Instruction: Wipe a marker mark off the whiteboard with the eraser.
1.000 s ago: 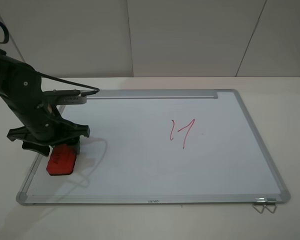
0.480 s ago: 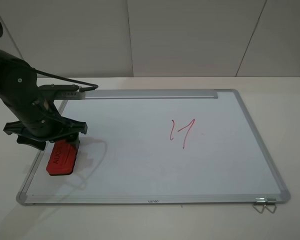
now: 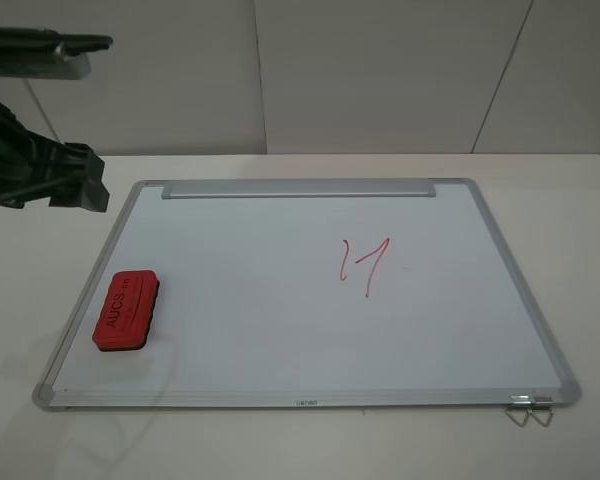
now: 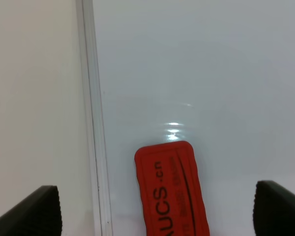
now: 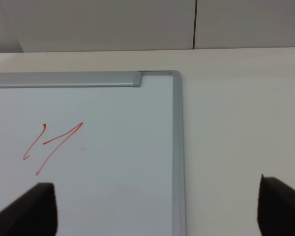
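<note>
The left hand [image 4: 157,216] has lifted away from the eraser [image 3: 126,310], fingers spread wide and empty, leaving it flat on the whiteboard [image 3: 280,330] by its left frame. No "G" shows; only the slanted red strokes [image 3: 364,262] remain. The right hand [image 5: 155,211], also open, hangs idle.

- We see bright, even, diffuse light in all three views, with no hard shadows.
- In the left wrist view a small rippled glare spot sits on the whiteboard [image 4: 196,73] just beyond the eraser [image 4: 172,191].
- In the exterior high view the eraser [image 3: 126,310] casts only a thin, soft shadow at its base.
- The left arm [image 3: 35,150] looks slightly soft at the frame edge.
- In both wrist views the dark fingertips [image 4: 37,211] [image 5: 32,209] are blurred, too near to be in focus.
- The red strokes [image 5: 51,145] read sharp.
</note>
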Tool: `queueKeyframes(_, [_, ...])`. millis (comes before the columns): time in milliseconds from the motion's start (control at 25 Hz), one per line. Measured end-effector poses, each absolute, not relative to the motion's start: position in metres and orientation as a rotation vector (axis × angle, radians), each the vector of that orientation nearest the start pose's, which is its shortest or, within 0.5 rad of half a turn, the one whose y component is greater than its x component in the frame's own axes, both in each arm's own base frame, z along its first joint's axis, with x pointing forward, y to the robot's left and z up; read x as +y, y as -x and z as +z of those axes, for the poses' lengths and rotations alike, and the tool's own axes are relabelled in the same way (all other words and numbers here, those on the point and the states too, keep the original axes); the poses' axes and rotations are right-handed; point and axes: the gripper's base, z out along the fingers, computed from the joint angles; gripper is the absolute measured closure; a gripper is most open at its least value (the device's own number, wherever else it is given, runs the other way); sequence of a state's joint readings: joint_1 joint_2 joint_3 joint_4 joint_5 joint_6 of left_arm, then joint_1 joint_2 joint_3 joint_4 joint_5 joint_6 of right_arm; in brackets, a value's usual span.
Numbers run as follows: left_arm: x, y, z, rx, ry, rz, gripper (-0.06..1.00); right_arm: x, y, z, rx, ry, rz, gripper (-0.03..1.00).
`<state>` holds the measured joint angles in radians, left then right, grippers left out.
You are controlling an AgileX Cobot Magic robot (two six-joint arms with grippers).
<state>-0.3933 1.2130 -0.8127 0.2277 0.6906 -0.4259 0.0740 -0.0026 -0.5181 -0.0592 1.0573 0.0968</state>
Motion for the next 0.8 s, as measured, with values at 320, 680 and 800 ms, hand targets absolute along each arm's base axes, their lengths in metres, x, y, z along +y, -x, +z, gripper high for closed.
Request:
queueKeyframes(320, [-0.038, -0.135, 0.342, 2.273, -0.119, -0.106, 0.17, -0.005, 0.007, 0.283, 2.019, -0.026, 0.038, 0.24])
queueKeyframes(680, [-0.004, -0.051, 0.323, 2.17, -0.14, -0.135, 0.17, -0.005, 0.007, 0.283, 2.019, -0.026, 0.038, 0.24])
queueKeyframes(800, [-0.002, -0.033, 0.314, 2.175, -0.165, -0.19, 0.17, -0.005, 0.007, 0.283, 2.019, -0.026, 0.038, 0.24])
